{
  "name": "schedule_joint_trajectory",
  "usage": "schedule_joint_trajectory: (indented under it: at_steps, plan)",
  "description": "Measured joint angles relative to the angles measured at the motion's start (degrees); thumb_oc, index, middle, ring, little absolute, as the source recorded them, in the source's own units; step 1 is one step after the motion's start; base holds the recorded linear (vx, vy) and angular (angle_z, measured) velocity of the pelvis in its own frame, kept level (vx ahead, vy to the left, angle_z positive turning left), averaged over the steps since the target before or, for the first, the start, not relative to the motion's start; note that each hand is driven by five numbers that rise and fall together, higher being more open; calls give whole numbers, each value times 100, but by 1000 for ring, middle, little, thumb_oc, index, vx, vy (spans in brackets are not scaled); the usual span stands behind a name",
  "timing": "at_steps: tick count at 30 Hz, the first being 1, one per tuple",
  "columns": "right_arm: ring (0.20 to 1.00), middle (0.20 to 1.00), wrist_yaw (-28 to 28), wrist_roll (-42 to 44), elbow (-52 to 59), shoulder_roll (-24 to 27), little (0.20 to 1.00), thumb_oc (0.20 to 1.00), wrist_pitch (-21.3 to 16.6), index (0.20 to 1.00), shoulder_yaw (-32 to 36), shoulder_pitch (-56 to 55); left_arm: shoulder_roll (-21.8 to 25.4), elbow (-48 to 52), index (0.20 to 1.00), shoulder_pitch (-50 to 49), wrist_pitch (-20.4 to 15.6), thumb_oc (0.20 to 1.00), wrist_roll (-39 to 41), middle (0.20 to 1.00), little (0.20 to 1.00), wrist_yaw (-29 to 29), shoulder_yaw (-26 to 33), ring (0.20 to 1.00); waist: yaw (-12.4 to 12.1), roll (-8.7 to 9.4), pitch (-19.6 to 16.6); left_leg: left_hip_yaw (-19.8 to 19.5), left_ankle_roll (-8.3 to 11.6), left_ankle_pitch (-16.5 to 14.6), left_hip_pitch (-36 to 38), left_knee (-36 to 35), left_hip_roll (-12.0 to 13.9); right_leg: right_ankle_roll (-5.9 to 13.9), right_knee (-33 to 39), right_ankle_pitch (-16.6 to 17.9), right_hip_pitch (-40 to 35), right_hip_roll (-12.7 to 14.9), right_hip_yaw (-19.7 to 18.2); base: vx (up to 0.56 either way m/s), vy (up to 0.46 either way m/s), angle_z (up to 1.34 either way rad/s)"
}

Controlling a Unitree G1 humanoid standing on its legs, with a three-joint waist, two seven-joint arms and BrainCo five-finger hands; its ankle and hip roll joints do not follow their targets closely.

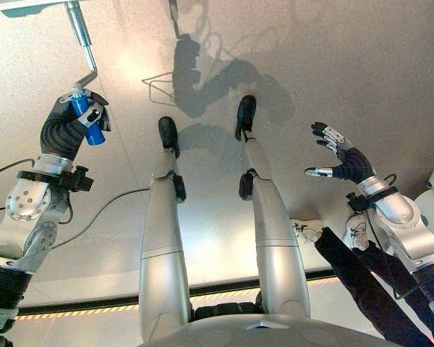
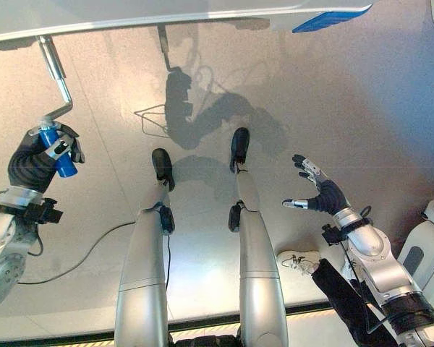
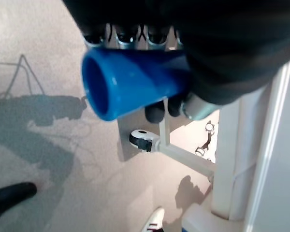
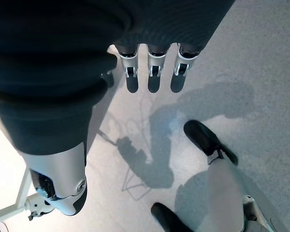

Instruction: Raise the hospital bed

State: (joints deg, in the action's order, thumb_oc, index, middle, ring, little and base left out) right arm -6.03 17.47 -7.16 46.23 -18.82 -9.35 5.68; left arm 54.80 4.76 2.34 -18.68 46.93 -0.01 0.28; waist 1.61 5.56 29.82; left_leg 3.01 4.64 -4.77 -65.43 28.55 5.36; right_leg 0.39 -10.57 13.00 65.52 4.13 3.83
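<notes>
Sneaker [image 1: 306, 231] and a dark trouser leg [image 1: 362, 282] of a person show nearest, low on the robot's right, on the pale floor [image 1: 333, 79]. Above them the right hand [image 2: 325, 194] hangs in open air over the floor, fingers [image 4: 152, 72] straight and spread, thumb apart, holding nothing and touching nothing. Over on the left, the left hand [image 1: 76, 119] is clenched around the blue grip [image 1: 87, 121] of the crank handle [image 1: 87, 54], fingers [image 3: 123, 37] wrapped over the top of it, the open blue end poking out past them. From that grip the silver rod bends and runs up and away to the underside of the hospital bed [image 2: 202, 14], whose pale edge spans the far side. Under the frame, a small caster wheel [image 3: 141, 139] sits on the floor beside a white leg [image 3: 232, 159] of the bed.
</notes>
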Motion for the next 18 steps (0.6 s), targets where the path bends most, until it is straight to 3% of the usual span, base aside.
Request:
schedule_joint_trajectory:
  at_steps: [9,18]
  plan:
    - [1000,1000,-7,4,-15,34,1000,1000,1,1000,62,-99,-105,-813,200,271,-32,200,3,200,200,132,120,200,-82,-27,-9,-3,-2,2,7,2,-18,-9,-12,4,-6,14,1,0,0,0]
    - [1000,1000,0,16,-148,110,1000,1000,14,1000,-40,261,-529,-2993,200,1964,162,200,-7,200,200,514,-630,200,73,-23,-28,-29,-22,11,-45,86,-41,42,14,-5,-45,21,12,0,6,0]
